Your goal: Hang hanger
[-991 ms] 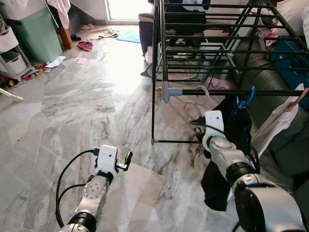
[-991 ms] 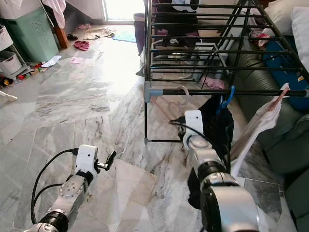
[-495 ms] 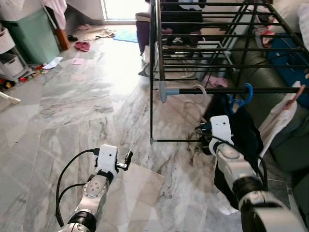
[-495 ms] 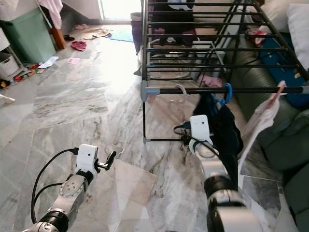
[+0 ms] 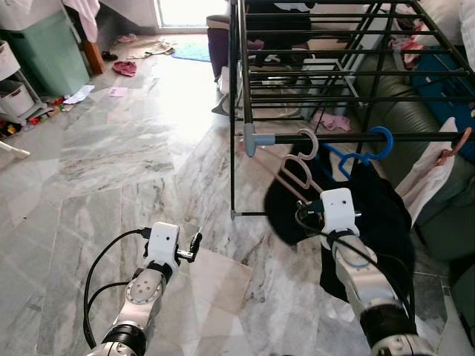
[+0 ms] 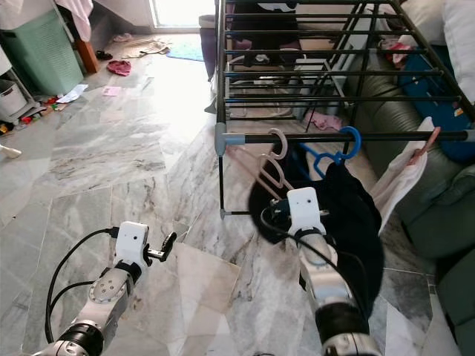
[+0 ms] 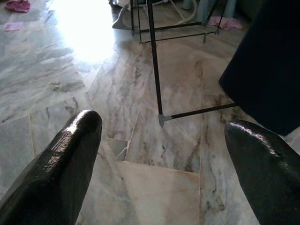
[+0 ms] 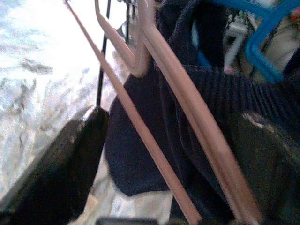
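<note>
Right gripper (image 8: 168, 159): fingers spread wide, the bare pink hanger (image 5: 297, 167) between them, the dark garment (image 5: 371, 222) behind it, contact unclear. Hanger hook over the front rail of the drying rack (image 5: 326, 139), near its left corner, beside a blue hanger (image 5: 364, 152). Left gripper (image 7: 159, 154): fingers parted, holding nothing, high above marble floor (image 5: 111, 163).

A home living room, marble floor (image 5: 111, 148), clothes drying rack (image 5: 312, 74), green sofa (image 5: 415, 126), laundry basket (image 5: 48, 48), scattered clothes (image 5: 131, 69)
</note>
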Robot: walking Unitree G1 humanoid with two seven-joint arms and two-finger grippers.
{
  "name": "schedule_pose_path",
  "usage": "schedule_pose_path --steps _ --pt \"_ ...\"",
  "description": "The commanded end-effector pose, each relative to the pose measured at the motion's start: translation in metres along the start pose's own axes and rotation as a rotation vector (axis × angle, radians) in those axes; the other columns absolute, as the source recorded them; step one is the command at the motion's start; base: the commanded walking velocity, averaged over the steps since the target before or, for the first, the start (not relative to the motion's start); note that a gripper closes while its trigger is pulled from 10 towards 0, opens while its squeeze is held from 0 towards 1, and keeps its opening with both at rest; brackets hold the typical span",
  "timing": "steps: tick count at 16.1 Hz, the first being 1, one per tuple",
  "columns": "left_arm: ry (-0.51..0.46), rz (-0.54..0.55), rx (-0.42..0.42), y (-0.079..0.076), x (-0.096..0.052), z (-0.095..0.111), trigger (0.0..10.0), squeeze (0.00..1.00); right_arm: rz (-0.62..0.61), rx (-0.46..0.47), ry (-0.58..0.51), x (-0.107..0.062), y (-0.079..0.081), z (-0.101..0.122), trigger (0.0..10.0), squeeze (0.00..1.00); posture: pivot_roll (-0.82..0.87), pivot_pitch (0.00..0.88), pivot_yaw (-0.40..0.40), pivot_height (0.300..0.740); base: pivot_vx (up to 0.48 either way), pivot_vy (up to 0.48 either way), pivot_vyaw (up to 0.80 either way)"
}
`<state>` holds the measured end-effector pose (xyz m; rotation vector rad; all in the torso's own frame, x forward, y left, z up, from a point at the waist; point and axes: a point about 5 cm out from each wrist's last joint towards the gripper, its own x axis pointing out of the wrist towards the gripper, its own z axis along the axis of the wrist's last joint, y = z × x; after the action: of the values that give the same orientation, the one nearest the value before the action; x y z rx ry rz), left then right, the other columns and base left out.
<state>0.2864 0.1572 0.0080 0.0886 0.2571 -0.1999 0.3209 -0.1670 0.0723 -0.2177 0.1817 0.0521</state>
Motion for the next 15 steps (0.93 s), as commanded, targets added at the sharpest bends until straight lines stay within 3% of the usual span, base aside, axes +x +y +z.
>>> schedule_pose_path --steps 1,4,7,15 --pt "0.027 -0.005 0.009 0.001 -0.002 -0.004 10.0 0.0 -0.007 -0.003 -0.028 -0.004 0.001 0.002 10.0 1.0 -0.1 0.095 0.019 0.74 0.0 0.0 0.0" --pt "0.031 -0.004 0.007 0.0 -0.002 -0.006 10.0 0.0 -0.045 -0.139 -0.114 -0.022 0.007 -0.002 10.0 1.0 -0.1 0.1 0.021 0.74 0.0 0.0 0.0" --pt "0.02 0.035 -0.003 0.002 -0.002 -0.005 10.0 0.0 -0.066 -0.218 -0.118 -0.033 0.011 -0.015 10.0 1.0 -0.11 0.101 0.021 0.74 0.0 0.0 0.0" --pt "0.074 0.151 0.036 0.01 -0.004 -0.011 10.0 0.0 -0.067 -0.241 -0.156 -0.047 0.023 -0.019 10.0 1.0 -0.1 0.101 0.015 0.74 0.0 0.0 0.0"
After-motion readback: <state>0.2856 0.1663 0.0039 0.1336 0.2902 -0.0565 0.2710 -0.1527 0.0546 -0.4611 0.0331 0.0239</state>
